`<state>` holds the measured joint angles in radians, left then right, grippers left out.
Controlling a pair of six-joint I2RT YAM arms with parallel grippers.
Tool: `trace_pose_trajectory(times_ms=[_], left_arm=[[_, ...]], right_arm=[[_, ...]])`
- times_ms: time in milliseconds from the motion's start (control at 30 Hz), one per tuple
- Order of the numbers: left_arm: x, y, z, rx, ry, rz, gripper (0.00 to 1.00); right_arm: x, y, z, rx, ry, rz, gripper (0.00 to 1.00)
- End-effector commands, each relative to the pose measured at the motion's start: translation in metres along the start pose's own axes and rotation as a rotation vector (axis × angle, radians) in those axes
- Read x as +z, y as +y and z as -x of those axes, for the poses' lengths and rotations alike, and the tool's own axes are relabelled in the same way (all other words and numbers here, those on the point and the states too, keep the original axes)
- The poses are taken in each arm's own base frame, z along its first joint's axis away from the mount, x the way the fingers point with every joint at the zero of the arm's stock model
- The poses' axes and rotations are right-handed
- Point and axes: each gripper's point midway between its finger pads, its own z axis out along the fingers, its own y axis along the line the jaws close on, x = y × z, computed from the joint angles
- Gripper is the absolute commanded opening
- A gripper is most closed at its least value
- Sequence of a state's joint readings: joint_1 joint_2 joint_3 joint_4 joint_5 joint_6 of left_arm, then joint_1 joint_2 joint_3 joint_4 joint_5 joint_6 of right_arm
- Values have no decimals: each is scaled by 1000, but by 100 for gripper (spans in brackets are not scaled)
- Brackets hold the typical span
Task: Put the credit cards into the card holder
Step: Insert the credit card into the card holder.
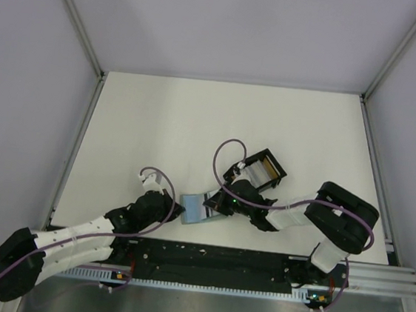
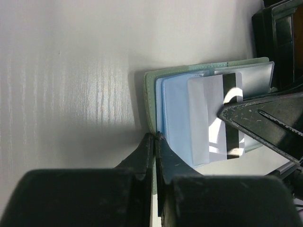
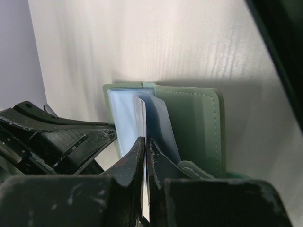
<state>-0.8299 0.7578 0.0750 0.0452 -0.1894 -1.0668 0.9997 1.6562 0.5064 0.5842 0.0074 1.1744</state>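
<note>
Closest in, left jaws pinched shut on the near edge of the card holder (image 2: 150, 94), pinning it open and flat on the worktop (image 2: 71, 71). Just ahead of those tips, pale blue slotted leaves inside a sage-green cover. A little further ahead and to the right, a credit card (image 2: 218, 118), pale with a dark stripe, apparently partway under a clear pocket and clamped by its faces in the closed right jaws, head-on to the left jaws across the holder. Probably light, stiff and slick, that card. Best held by its trailing end, leaving the leading edge free to slide. Likely soft and floppy, the holder, and liable to buckle or skid under a push, so worth clamping at the cover's rim beside the pocket mouth. Farthest off, behind the right jaws, a black box (image 1: 281, 174) with something yellow-orange inside, perhaps another card, right beside the holder.
</note>
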Motion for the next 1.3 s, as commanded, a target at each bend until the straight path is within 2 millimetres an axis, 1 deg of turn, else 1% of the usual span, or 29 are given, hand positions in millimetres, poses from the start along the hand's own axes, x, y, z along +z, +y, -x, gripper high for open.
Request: trace_pose_trajectory(times_ms=[0,100,200,267,333,400,467,500,533,633,700,767,900,1067,1200,1267], left_arm=[[1,10,-6,39,23,29,0],[0,8,-2,42,11,34,0],[0,8,-1,38,2,34,0],[0,8,0,34,-3,35,0],[0,7,1,28,-8,32,0],[-1,6,2,26,-11,30,0],[-1,5,4,23,-18,26,0],[-1,6,3,22,-18,29,0],[-1,7,3,22,-19,28,0],[-1,8,2,23,-15,31,0],[-1,7,3,25,-18,30,0],[-1,6,3,27,-16,25,0],[-1,2,4,31,-16,11,0],[-1,0,5,35,-21,4,0],[-1,-2,6,35,-24,-5,0],[-1,-3,6,38,-23,-9,0]], right_arm=[[0,-8,-26,-39,89,-46,0],[-3,-11,-27,-39,92,-60,0],[2,-12,-28,-50,107,-81,0],[5,-10,-34,-63,132,-79,2],[6,-10,-34,-70,136,-85,5],[1,-15,-31,-84,116,-113,11],[-6,-18,-16,-126,54,-155,19],[-10,-20,-8,-149,20,-179,25],[-14,-18,-3,-170,9,-189,29],[-20,-12,6,-229,-10,-203,34],[-21,-8,8,-254,-5,-207,34],[-19,-1,5,-269,10,-179,35],[-8,3,-5,-284,76,-172,35],[2,18,-18,-301,128,-116,35],[6,28,-25,-327,146,-91,35],[8,35,-25,-336,142,-74,34]])
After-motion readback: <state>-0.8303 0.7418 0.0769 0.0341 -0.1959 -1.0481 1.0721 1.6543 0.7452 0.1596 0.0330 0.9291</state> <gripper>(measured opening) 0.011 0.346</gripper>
